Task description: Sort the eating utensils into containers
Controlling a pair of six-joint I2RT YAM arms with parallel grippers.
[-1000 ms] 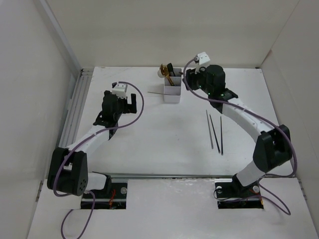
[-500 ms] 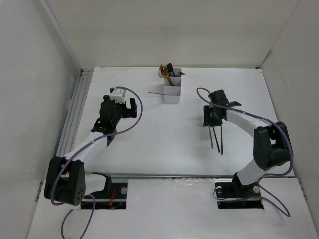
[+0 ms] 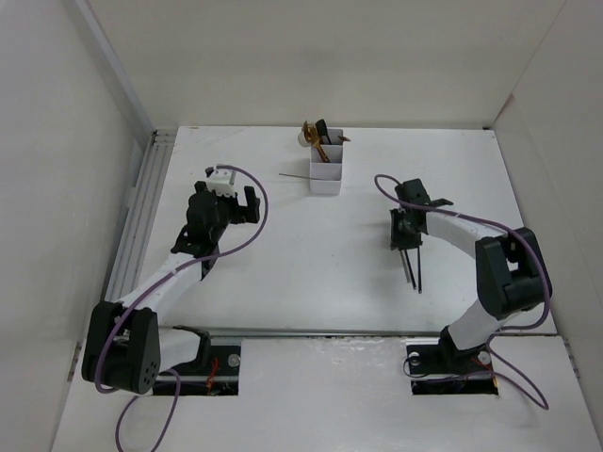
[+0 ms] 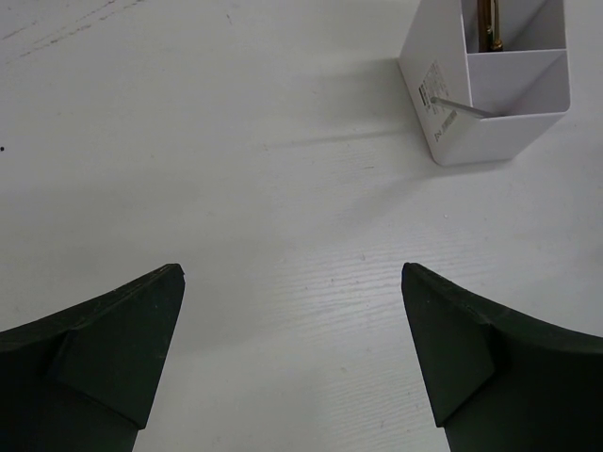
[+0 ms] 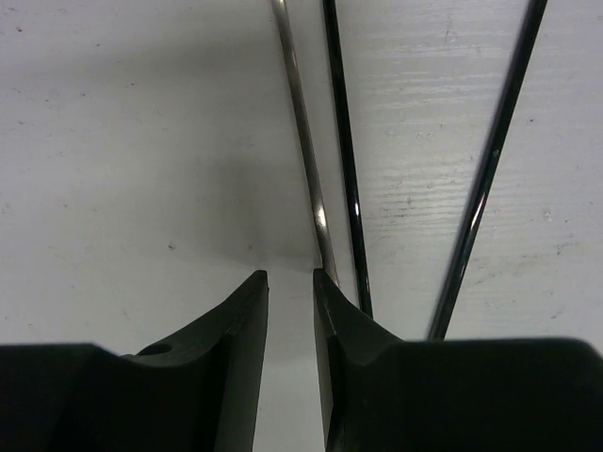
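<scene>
The white containers [image 3: 327, 170] stand at the back middle, with dark utensils [image 3: 314, 135] upright in the far compartment and gold ones in the middle one. One thin chopstick [image 3: 294, 175] pokes out leftward from the near compartment. Three more chopsticks [image 3: 413, 266] lie on the table at the right. My right gripper [image 3: 405, 231] is low over their far ends. In the right wrist view its jaws [image 5: 290, 282] stand a narrow gap apart over bare table, and a silvery chopstick [image 5: 306, 141] and a black one [image 5: 341, 141] run under the right finger. My left gripper [image 3: 247, 201] is wide open, holding nothing.
In the left wrist view the containers [image 4: 490, 94] sit ahead to the right of my left gripper [image 4: 292, 348], with a chopstick end [image 4: 462, 106] resting across their near wall. A metal rail [image 3: 141, 202] runs along the table's left edge. White walls enclose the back and sides.
My right arm has swung from beside the containers back to the loose chopsticks and dropped low, its jaws narrowing. The left arm has shifted only slightly.
</scene>
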